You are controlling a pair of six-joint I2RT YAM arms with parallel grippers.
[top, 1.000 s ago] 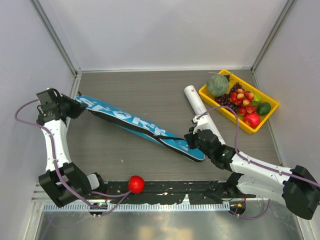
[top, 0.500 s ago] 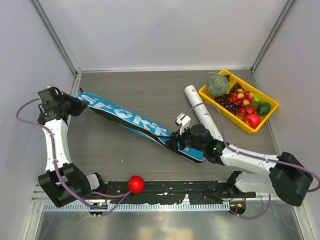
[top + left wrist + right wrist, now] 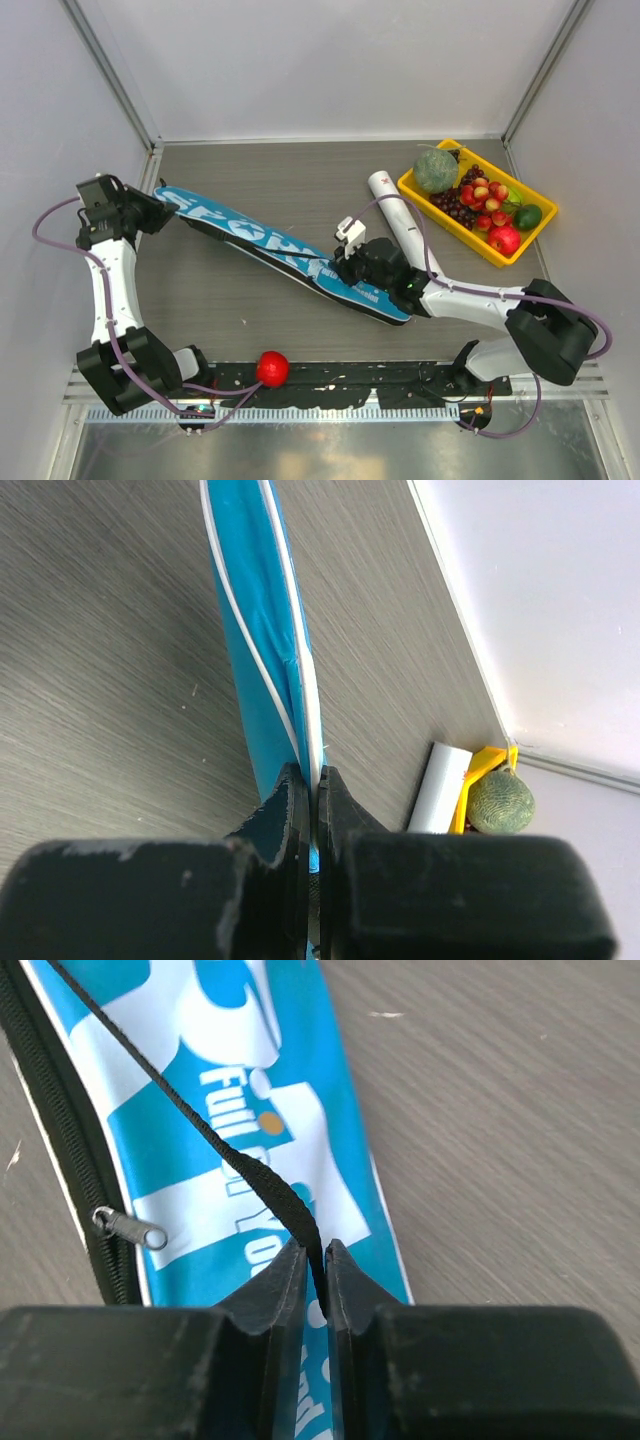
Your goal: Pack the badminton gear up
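Left gripper (image 3: 312,778): jaws together, pinching the thin edge of the long blue fabric "SPORT" racket cover (image 3: 265,245) at its far-left end. Cover lies on the grey wood-grain bench (image 3: 300,180), slanting from left rear to centre front. Small red ball (image 3: 272,368): on the front rail, well apart from the cover. Right gripper (image 3: 315,1255): jaws clamped on the cover's thin black strap (image 3: 200,1125), near the cover's right end. White cardboard tube (image 3: 400,215): lying just beside the yellow plastic tray of fruit (image 3: 520,186), right rear.

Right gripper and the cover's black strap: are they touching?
Touching. The right wrist view shows the black strap pinched between the fingers of the right gripper, above the blue cover.
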